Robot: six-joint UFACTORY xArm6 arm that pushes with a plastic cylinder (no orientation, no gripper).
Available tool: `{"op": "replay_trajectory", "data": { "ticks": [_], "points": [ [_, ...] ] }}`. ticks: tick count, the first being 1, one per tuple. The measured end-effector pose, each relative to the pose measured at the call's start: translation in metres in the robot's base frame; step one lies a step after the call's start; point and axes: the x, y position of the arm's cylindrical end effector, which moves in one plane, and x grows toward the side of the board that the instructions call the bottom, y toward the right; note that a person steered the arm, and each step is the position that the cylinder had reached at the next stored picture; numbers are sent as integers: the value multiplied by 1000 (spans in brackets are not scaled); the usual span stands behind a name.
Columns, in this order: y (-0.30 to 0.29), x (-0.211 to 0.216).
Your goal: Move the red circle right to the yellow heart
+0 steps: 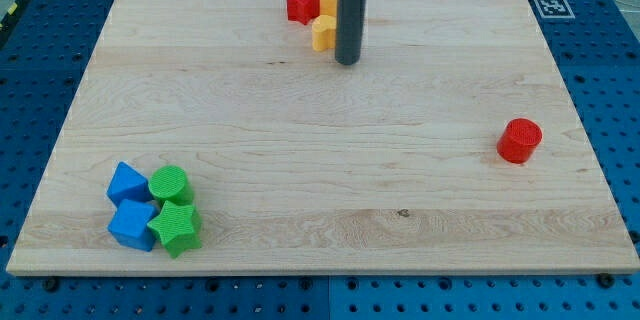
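The red circle [520, 140] is a short red cylinder near the board's right edge, about mid-height in the view. The yellow heart [323, 32] sits near the view's top centre, partly hidden by the rod. Another yellow block [327, 0] lies just above it, its shape unclear. A red star [301, 4] touches that group on its left. My tip [347, 60] rests on the board just right of and slightly below the yellow heart, far to the left of the red circle.
At the view's bottom left a cluster holds two blue blocks [128, 182] [132, 226], a green circle [170, 184] and a green star [176, 228]. The wooden board [320, 160] lies on a blue perforated table. A fiducial tag [552, 6] marks the top right corner.
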Motion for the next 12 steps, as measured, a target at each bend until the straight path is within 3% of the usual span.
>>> {"op": "replay_trajectory", "data": {
  "ticks": [2, 3, 4, 6, 7, 8, 10, 11, 12],
  "points": [
    [-37, -32],
    [-14, -1],
    [18, 79],
    [144, 201],
    [235, 208],
    [272, 192],
    [193, 103],
    [195, 98],
    [232, 122]
  ]
}}
